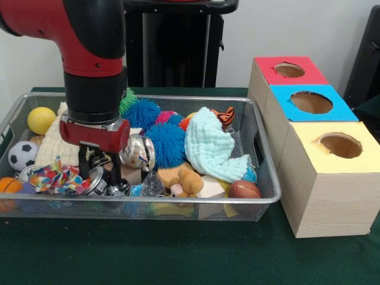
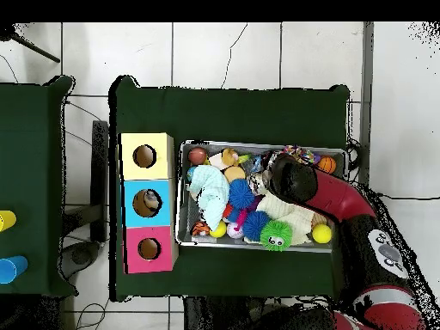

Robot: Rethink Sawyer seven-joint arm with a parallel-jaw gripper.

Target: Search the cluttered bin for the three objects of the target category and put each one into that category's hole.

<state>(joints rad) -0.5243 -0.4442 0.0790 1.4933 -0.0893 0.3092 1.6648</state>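
A: Where's the gripper (image 1: 100, 172)?
B: Low in the bin (image 1: 178, 100), fingers parted, gripping nothing, among cans beside the dotted cloth (image 1: 54, 178).
A: And the target?
B: Possibly that clear crumpled plastic (image 1: 151, 185) just beside it; still searching, so shift over and close.

You have one wire bin (image 1: 261, 127) and three wooden boxes beside it: one red-topped (image 1: 270, 74), one blue-topped (image 1: 285, 104), one yellow-topped (image 1: 323, 178), each with one round hole. In the bin you can count two blue spiky balls (image 1: 166, 142), one green spiky ball (image 1: 127, 98), one yellow ball (image 1: 40, 120), one soccer ball (image 1: 22, 155), one orange basketball (image 1: 9, 187) at 9 o'clock, one brown basketball (image 1: 244, 189), two pale cloths (image 1: 211, 148), one dotted cloth (image 1: 54, 178), some silver cans (image 1: 138, 152), and one clear plastic piece (image 1: 151, 185).
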